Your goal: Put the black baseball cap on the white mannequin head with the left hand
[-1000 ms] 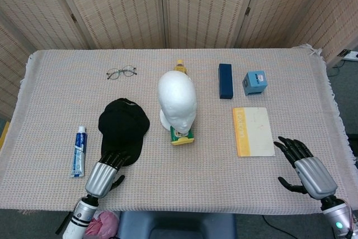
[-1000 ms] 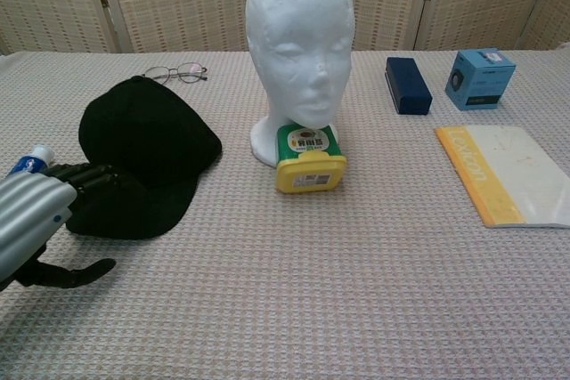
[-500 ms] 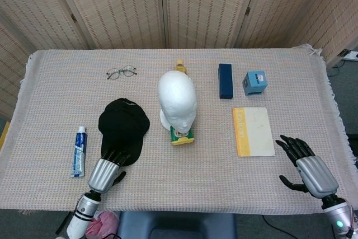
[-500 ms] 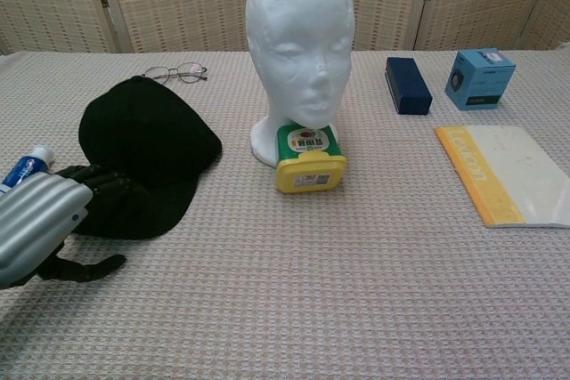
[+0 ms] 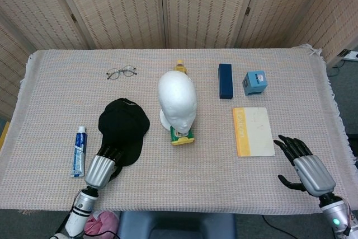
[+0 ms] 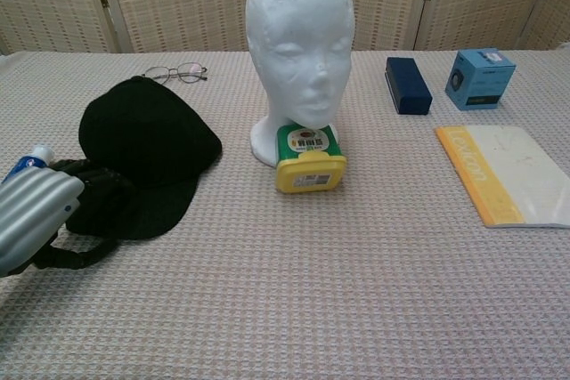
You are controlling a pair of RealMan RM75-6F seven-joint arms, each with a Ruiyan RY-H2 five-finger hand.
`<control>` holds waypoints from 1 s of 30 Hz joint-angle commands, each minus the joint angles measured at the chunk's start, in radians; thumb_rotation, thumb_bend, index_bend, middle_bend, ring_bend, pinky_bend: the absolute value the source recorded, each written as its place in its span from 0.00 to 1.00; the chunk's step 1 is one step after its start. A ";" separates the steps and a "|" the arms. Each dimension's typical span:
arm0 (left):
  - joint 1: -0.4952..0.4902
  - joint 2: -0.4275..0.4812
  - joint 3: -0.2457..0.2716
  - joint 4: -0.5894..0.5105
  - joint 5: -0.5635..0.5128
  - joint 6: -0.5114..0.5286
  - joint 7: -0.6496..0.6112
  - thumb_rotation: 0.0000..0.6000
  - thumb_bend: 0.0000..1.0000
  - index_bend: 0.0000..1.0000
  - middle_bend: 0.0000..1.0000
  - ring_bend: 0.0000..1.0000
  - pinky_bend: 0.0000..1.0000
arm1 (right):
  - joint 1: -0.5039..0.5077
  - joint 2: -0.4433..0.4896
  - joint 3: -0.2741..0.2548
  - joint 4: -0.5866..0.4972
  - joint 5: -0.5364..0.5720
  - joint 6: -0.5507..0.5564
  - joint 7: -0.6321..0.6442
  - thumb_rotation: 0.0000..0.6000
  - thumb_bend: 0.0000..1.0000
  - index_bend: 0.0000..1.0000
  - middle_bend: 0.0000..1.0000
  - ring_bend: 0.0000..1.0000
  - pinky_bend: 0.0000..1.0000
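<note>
The left hand (image 5: 102, 167) lay at the near edge of the cap (image 5: 123, 128), its fingers over the brim and its thumb curled beneath; whether it truly gripped the brim could not be told. The cap sat flat on the table (image 5: 56, 82), just left of the mannequin head (image 5: 177, 102) and apart from it. The head stood upright mid-table, with a yellow-lidded tub (image 5: 182, 136) touching the front of its base. Left of the cap lay a toothpaste tube (image 5: 79, 150), and behind the cap a pair of glasses (image 5: 121, 72). Right of the head were a dark blue case (image 5: 225, 80), a blue box (image 5: 255, 82) and a yellow-edged notebook (image 5: 253, 131). The right hand (image 5: 304, 165) hovered near the notebook's front corner, fingers spread, holding nothing.
</note>
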 commanded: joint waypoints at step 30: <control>-0.024 -0.161 -0.035 0.340 -0.052 0.134 -0.140 1.00 0.42 0.56 0.63 0.46 0.49 | -0.001 -0.003 -0.004 -0.003 -0.010 0.000 -0.013 1.00 0.23 0.00 0.00 0.00 0.00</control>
